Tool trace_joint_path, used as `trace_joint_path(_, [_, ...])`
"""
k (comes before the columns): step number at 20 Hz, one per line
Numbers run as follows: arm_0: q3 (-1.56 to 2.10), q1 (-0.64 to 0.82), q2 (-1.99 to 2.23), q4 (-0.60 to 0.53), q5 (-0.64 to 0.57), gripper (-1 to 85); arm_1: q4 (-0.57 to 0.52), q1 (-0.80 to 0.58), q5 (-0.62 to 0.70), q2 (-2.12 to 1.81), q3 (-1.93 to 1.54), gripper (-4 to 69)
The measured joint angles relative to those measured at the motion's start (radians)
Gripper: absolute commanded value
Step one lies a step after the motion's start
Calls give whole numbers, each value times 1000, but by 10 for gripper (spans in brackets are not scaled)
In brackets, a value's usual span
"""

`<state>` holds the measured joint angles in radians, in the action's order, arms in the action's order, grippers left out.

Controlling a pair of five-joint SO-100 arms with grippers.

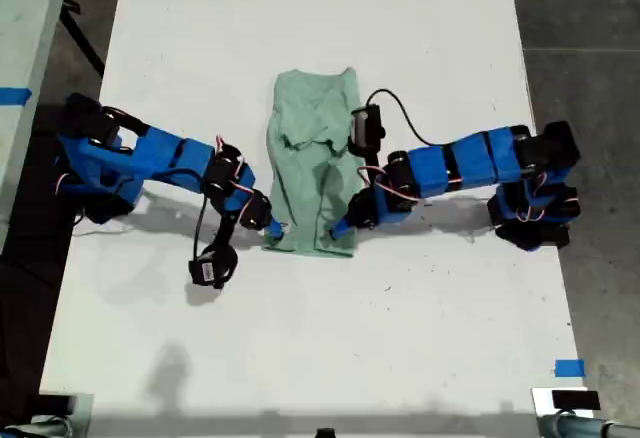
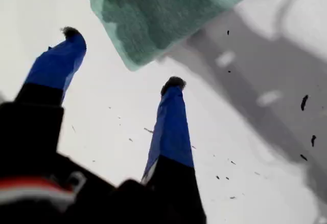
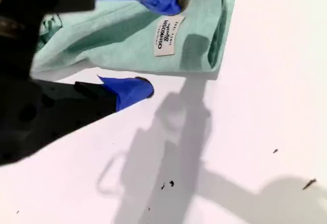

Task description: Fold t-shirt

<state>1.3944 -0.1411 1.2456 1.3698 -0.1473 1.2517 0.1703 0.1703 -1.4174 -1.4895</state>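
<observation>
- Count: one t-shirt (image 1: pixel 312 173), two blue arms, one white table (image 1: pixel 420 338).
- My first gripper (image 2: pixel 122 58): jaws wide apart, holding nothing; a shirt corner lies just ahead of the fingertips, apart from them.
- My second gripper (image 3: pixel 162 44): jaws open and straddling a shirt edge, one finger over the cloth beside the label (image 3: pixel 165 36), the other over bare table. I cannot tell whether it touches the cloth.
- T-shirt: folded into a strip mid-table, its long axis running from the table's far edge to its near edge in the exterior view.
</observation>
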Motion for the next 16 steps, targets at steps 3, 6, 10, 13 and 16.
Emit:
trace_joint_path(3, [-98,2,-126,0,0,272,-41,0,5,107,35,331])
trace_joint_path(6, [-199,15,-253,3,0,244,-49,0,5,233,112,279])
trace_joint_path(10, [-316,38,-368,41,23,21,-38,2,-11,390,275,20])
trace_joint_path(13, [-387,57,-423,77,28,0,5,2,-15,442,367,-11])
trace_joint_path(16, [-416,58,-437,94,26,0,11,2,-14,443,373,-11])
